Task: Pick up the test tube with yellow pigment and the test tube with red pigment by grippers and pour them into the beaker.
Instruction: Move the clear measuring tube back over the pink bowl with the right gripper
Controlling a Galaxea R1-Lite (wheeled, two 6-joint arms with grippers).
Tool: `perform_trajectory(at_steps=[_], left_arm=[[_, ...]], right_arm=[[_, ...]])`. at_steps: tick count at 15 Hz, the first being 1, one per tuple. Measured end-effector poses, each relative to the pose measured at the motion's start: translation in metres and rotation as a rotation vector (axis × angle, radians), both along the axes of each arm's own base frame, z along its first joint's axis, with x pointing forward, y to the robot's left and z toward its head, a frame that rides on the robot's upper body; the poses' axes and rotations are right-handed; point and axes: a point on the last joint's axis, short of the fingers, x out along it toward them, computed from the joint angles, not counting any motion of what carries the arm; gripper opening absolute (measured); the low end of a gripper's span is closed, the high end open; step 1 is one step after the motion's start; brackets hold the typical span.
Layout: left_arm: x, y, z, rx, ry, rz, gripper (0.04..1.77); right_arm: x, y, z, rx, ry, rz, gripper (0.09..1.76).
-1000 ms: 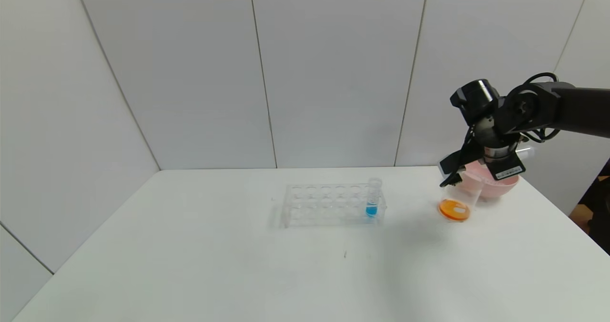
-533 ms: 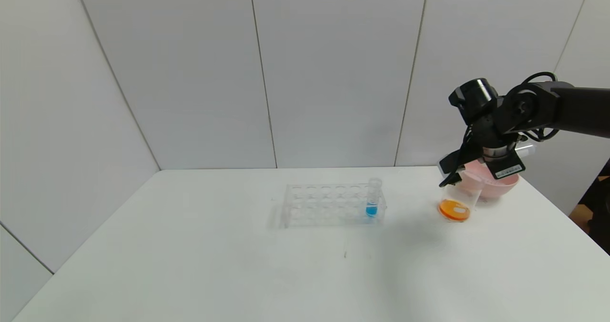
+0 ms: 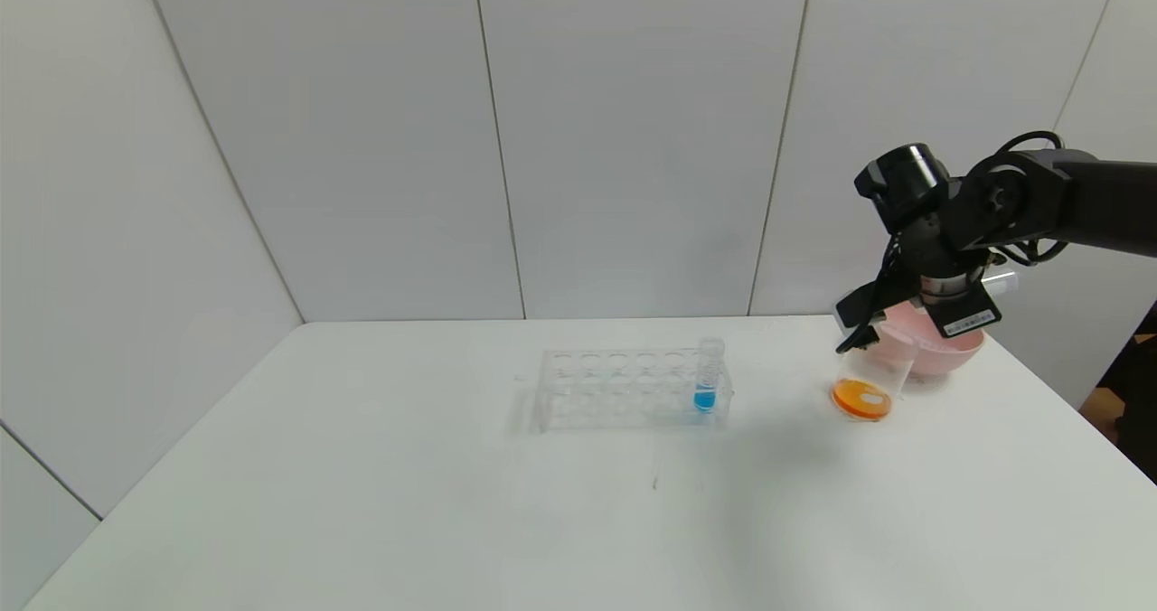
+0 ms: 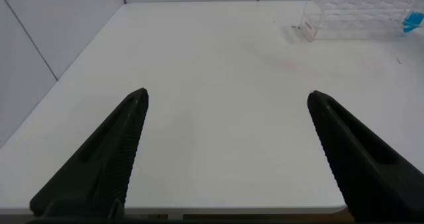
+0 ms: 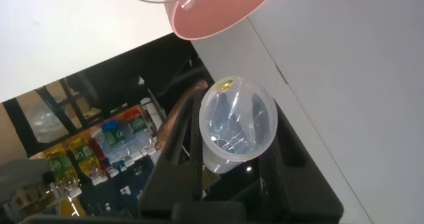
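right gripper [image 3: 868, 322] clamped on near-empty test tube [image 5: 237, 123], tube lying near horizontal, above pink bowl [image 3: 940, 351]; beaker [image 3: 866, 389] below-left. left gripper [image 4: 225, 151] fingers apart, parked.

Orange-filled beaker [image 3: 862, 392] beside held, emptied tube [image 5: 237, 122]

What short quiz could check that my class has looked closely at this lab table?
1. True or false: the beaker holds blue liquid.
2. What is the right gripper shut on? A a spoon; B a test tube; C the beaker.
3. Fill in: the rack has ___ tube standing in it.
Key: 1 false, the liquid is orange; 2 B; 3 one, with blue liquid.
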Motion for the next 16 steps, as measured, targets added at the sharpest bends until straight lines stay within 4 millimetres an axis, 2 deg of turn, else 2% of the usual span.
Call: perform_trajectory(at_steps=[2,4,7,10,13,16], left_arm=[[0.000,0.000,0.000,0.000,0.000,0.000,1.72],[0.000,0.000,0.000,0.000,0.000,0.000,1.72],[0.000,0.000,0.000,0.000,0.000,0.000,1.72],[0.000,0.000,0.000,0.000,0.000,0.000,1.72],[0.000,0.000,0.000,0.000,0.000,0.000,1.72],[0.000,0.000,0.000,0.000,0.000,0.000,1.72]], right_arm=[[-0.004,-0.003,0.006,0.014,-0.004,0.006,0.54],[-0.008,-0.009,0.013,0.105,0.009,0.054,0.54],[-0.025,-0.033,0.027,0.296,0.048,0.066,0.54],[-0.041,-0.057,0.040,0.598,0.056,0.085,0.54],[-0.058,-0.093,0.053,0.791,0.038,0.031,0.54],[-0.073,-0.114,0.063,1.037,-0.012,-0.022,0.54]])
